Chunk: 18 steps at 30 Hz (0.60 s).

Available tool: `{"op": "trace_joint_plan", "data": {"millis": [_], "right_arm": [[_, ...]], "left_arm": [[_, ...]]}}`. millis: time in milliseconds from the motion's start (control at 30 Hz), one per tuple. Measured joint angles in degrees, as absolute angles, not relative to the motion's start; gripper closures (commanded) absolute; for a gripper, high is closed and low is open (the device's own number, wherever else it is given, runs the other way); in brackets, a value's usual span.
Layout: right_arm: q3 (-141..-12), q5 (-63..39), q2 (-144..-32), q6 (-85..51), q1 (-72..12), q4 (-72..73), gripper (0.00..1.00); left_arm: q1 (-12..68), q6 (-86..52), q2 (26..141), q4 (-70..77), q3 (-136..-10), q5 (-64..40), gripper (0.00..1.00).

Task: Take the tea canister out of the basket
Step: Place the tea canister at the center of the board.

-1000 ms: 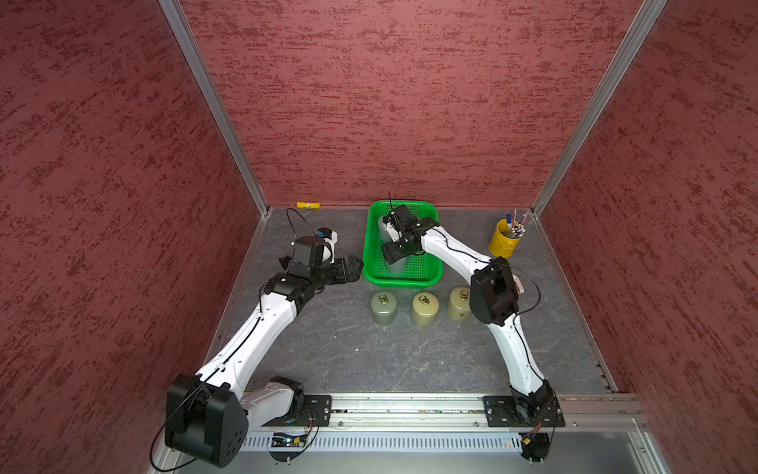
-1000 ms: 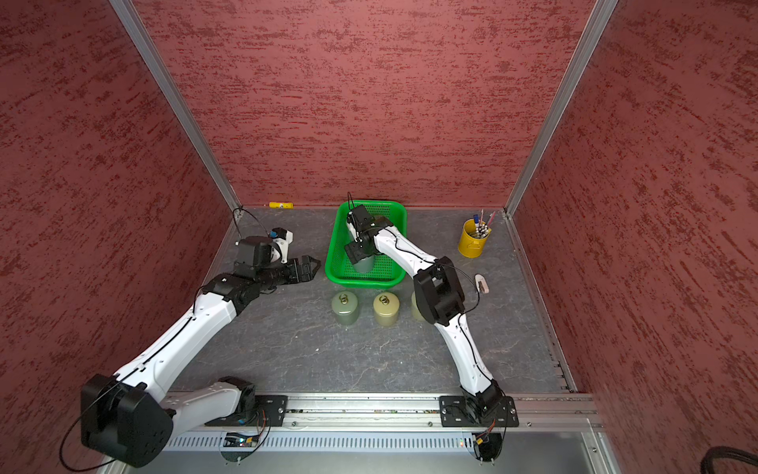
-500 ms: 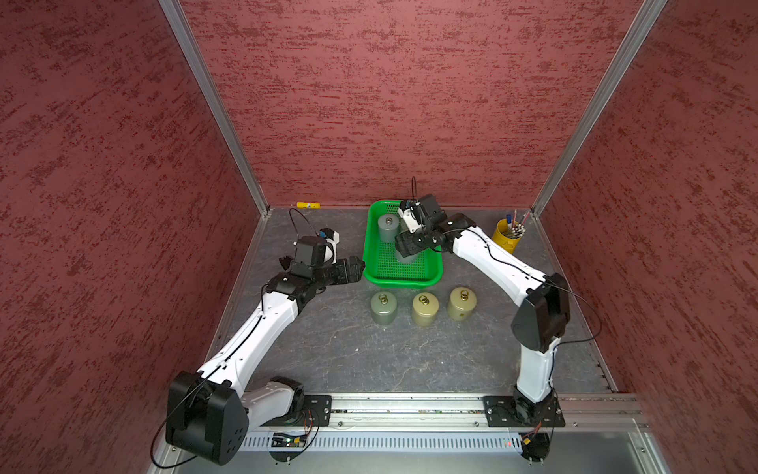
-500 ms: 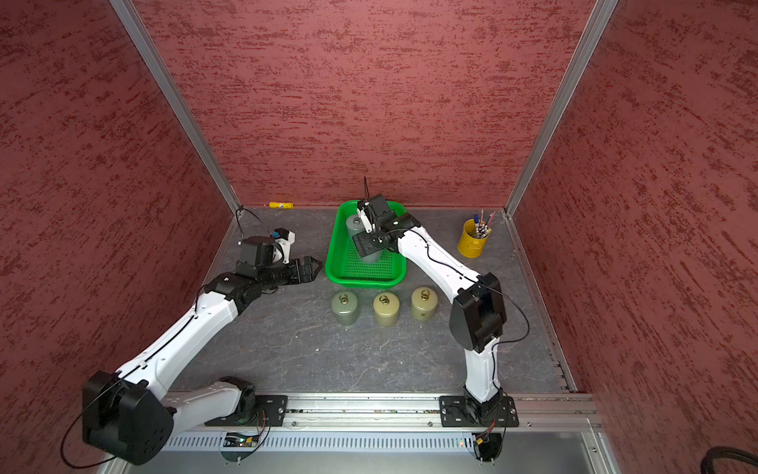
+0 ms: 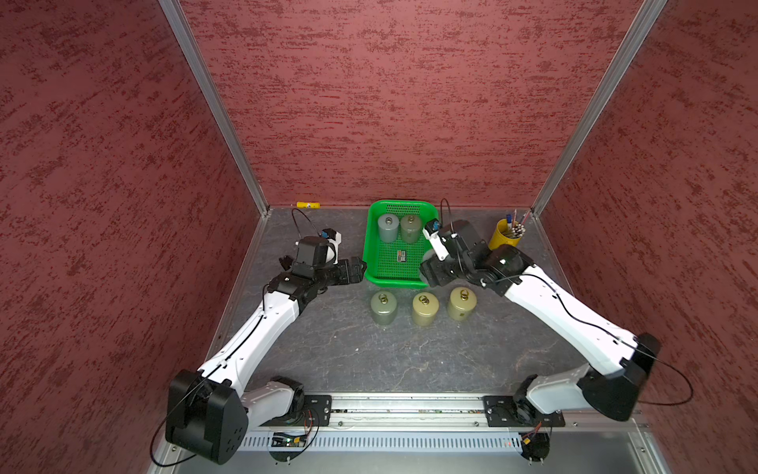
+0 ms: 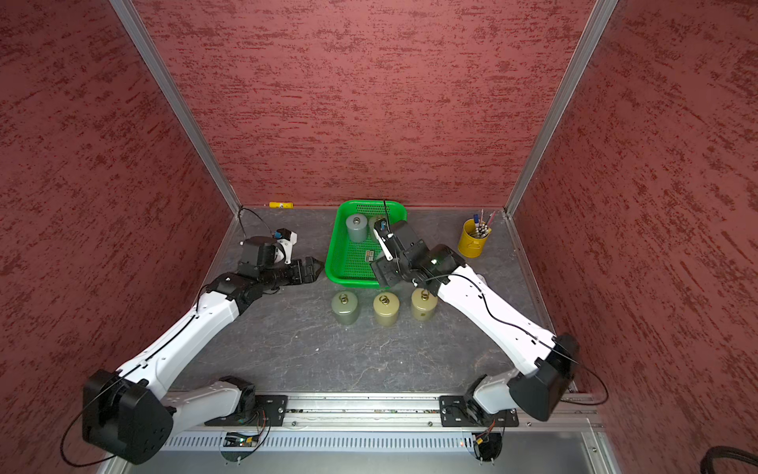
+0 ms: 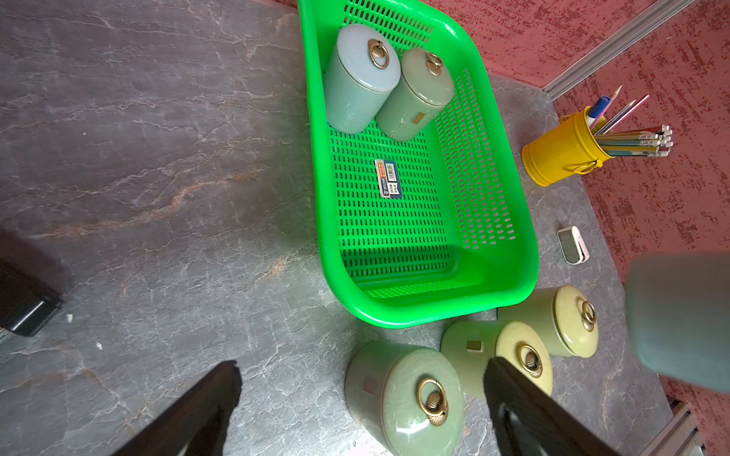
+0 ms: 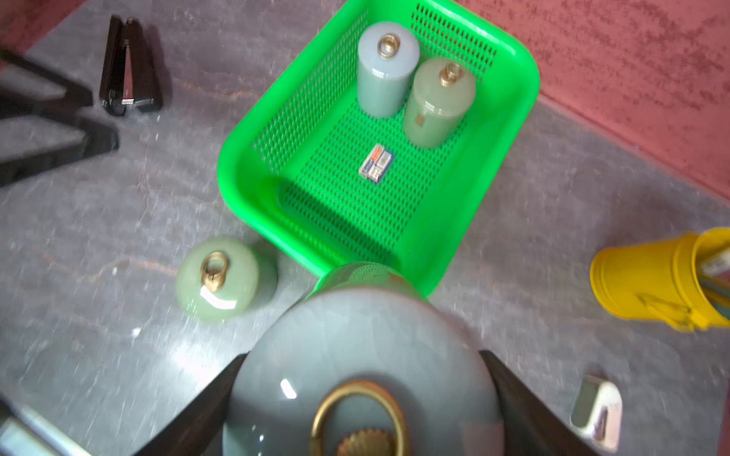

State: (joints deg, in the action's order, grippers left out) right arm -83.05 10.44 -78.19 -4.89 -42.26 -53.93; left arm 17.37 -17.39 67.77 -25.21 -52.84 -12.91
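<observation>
Off basket near-right corner, above table | tea canister airborne, clamped across its top by right gripper fingers | left gripper spread wide, empty | likely glazed ceramic: heavy, slick, brittle; hold body, not brass ring

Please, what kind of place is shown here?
Most likely a robot test booth, not a home: two robot arms mounted on a metal rail, red panel walls in metal framing, and tea canisters lined up beside a basket.
</observation>
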Motion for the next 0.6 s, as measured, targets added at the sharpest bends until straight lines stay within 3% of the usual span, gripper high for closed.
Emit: {"op": "trace_joint_plan", "data": {"millis": [233, 600], "right_arm": [[-73.2, 12.5, -66.2, -11.3, -44.0, -59.3, 1.0], [-55.9, 13.2, -58.5, -22.9, -46.5, -61.9, 1.0]], "left_arm": [[18.5, -17.8, 68.7, -24.9, -52.9, -12.8, 0.0], [19.4, -17.8, 70.1, -24.2, -54.1, -12.8, 0.0]]}}
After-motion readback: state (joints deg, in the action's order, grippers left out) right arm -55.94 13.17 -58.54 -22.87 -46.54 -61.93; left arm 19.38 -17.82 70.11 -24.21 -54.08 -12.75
